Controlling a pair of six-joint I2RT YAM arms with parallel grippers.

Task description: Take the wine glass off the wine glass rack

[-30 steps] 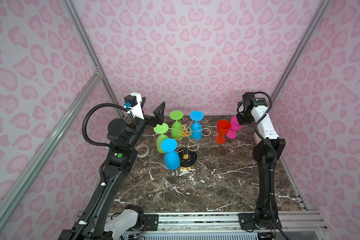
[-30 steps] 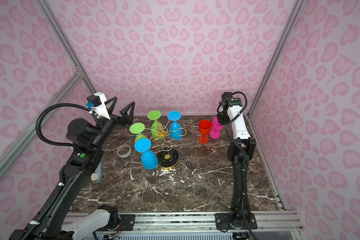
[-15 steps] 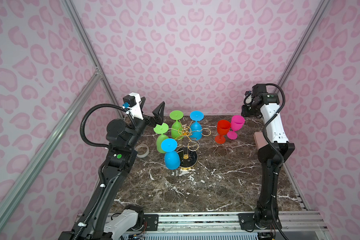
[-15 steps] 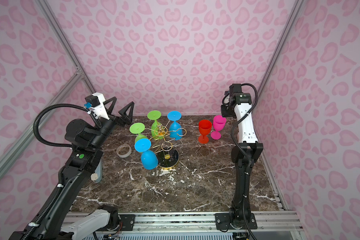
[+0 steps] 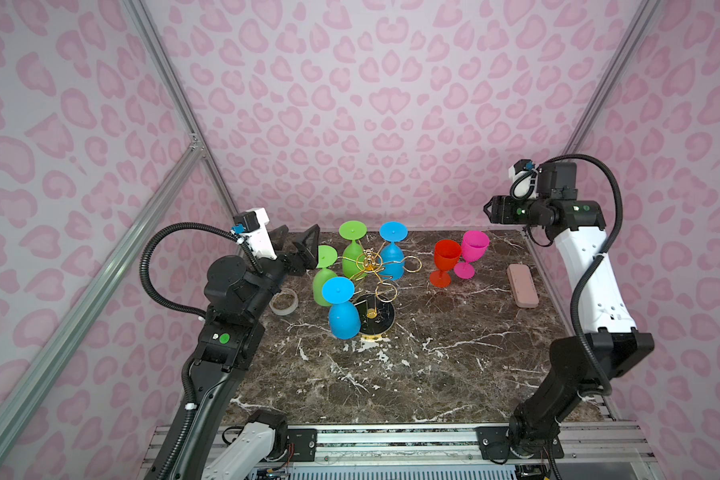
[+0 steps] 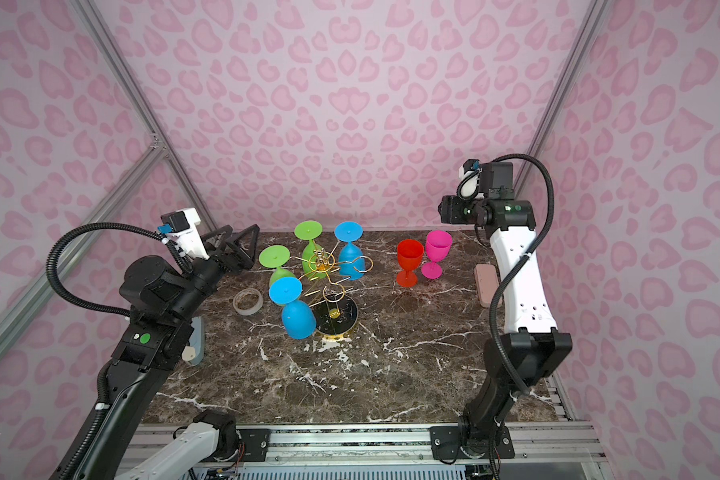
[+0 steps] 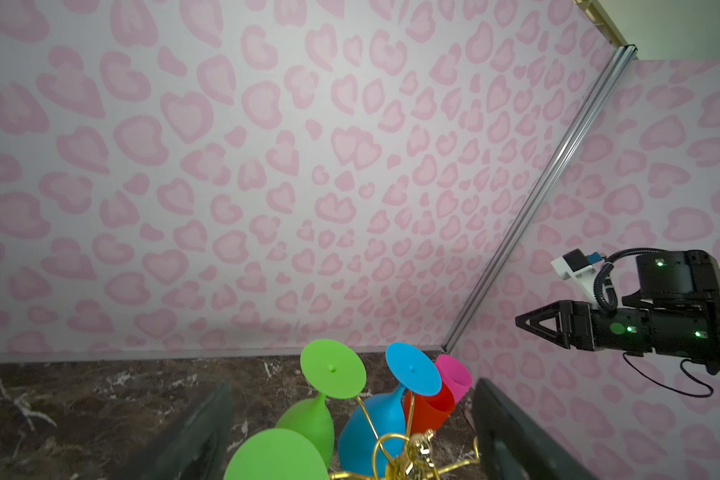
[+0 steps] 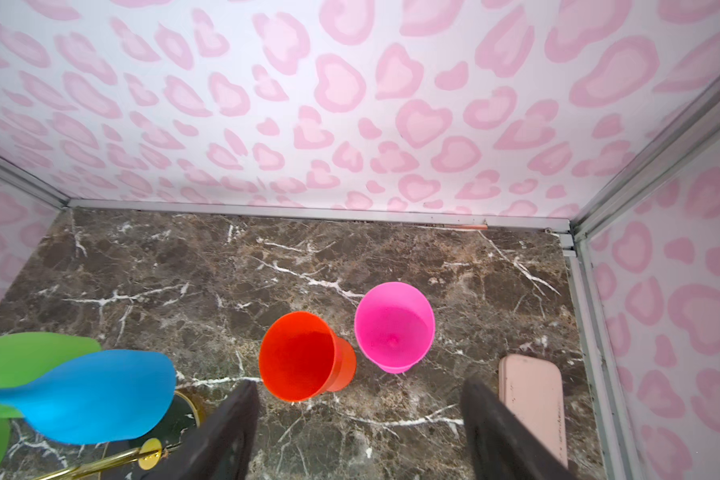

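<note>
The gold wire wine glass rack (image 5: pixel 368 266) (image 6: pixel 321 264) stands mid-table on its black base (image 5: pixel 381 320). Upside down on it hang two green wine glasses (image 5: pixel 352 259) (image 5: pixel 321 286) and two blue ones (image 5: pixel 344 318) (image 5: pixel 393 259). A red glass (image 5: pixel 447 255) (image 8: pixel 296 357) and a pink glass (image 5: pixel 474 245) (image 8: pixel 393 326) stand upright on the marble to the right. My left gripper (image 5: pixel 300 237) (image 7: pixel 352 384) is open just left of the nearer green glass's foot. My right gripper (image 5: pixel 488 210) (image 8: pixel 358 386) hangs open and empty, high above the pink glass.
A tape roll (image 5: pixel 284 302) lies left of the rack. A pink case (image 5: pixel 522 285) (image 8: pixel 531 399) lies by the right wall. A grey-blue object (image 6: pixel 196 340) sits under my left arm. Pink patterned walls close in three sides.
My right gripper has let go of the pink glass, opened wide and risen up and back to the right. The pink glass stays standing beside the red one. My left arm has hardly moved.
</note>
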